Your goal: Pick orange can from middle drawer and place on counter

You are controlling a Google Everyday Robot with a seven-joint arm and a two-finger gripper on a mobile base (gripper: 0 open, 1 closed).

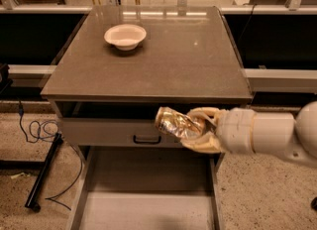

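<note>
My gripper [198,129] comes in from the right on a thick white arm and is shut on the orange can [174,123], a crinkly gold and silver can lying sideways. It holds the can in the air above the open middle drawer [148,209], in front of the top drawer's face and just below the front edge of the counter [163,60]. The drawer's grey floor shows nothing on it in the part in view.
A white bowl [125,36] stands at the back left of the counter. The top drawer with a black handle [147,139] is shut. A black stand leg and cables [42,174] lie on the floor at left.
</note>
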